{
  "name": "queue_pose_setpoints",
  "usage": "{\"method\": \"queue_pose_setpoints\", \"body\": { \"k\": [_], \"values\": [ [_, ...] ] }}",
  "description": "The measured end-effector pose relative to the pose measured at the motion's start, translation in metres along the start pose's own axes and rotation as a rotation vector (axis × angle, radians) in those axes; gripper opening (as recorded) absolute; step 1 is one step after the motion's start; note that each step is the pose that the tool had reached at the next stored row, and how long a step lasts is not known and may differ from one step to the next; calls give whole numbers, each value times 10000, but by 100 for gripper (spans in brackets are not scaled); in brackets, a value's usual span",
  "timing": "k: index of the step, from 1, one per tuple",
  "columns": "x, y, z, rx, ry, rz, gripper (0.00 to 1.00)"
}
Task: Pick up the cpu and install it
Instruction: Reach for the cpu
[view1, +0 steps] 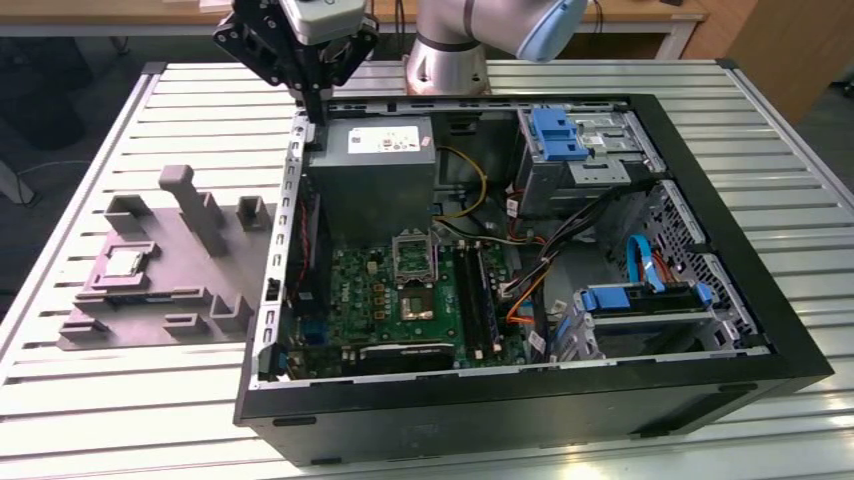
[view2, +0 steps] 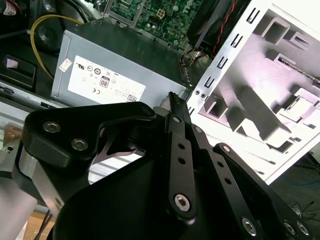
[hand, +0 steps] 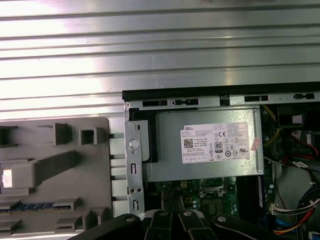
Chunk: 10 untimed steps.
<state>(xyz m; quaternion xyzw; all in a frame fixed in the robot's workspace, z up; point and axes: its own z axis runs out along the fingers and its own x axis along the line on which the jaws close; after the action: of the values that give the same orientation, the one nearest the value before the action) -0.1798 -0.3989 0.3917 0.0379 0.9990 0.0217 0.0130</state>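
The cpu (view1: 124, 262) is a small silvery square lying flat in a recess of the grey fixture (view1: 174, 270) at the exterior view's left; it also appears as a pale square, the cpu (hand: 6, 178), in the first wrist view. My gripper (view1: 311, 105) hangs above the far left corner of the open computer case (view1: 747, 300), well away from the cpu. Its black fingers (view2: 176, 120) are pressed together with nothing between them, tips over the grey power supply (hand: 205, 150). The metal-framed socket (view1: 416, 298) sits on the green motherboard (view1: 360, 300).
The fixture carries several upright grey posts (view1: 200, 205) around the cpu. Inside the case are blue drive brackets (view1: 558, 135), loose cables (view1: 534, 270) and a yellow wire (view1: 467, 180). The case's metal wall (hand: 134, 165) stands between fixture and motherboard. All rests on a slatted metal table (view1: 107, 380).
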Motion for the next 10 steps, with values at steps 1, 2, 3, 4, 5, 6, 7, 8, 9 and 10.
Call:
{"method": "queue_pose_setpoints", "body": {
  "k": [1,2,3,4,5,6,7,8,9,10],
  "values": [
    [2,0,0,0,0,0,11],
    [4,0,0,-1,-1,0,11],
    [7,-1,0,-1,0,1,11],
    [9,-1,0,0,0,0,11],
    [12,-1,0,0,0,0,11],
    [15,-1,0,0,-1,0,11],
    [19,-1,0,-1,-1,0,11],
    [23,-2,0,0,0,0,11],
    [30,-3,-1,0,0,0,11],
    [37,-3,-1,0,0,0,11]
  ]
}}
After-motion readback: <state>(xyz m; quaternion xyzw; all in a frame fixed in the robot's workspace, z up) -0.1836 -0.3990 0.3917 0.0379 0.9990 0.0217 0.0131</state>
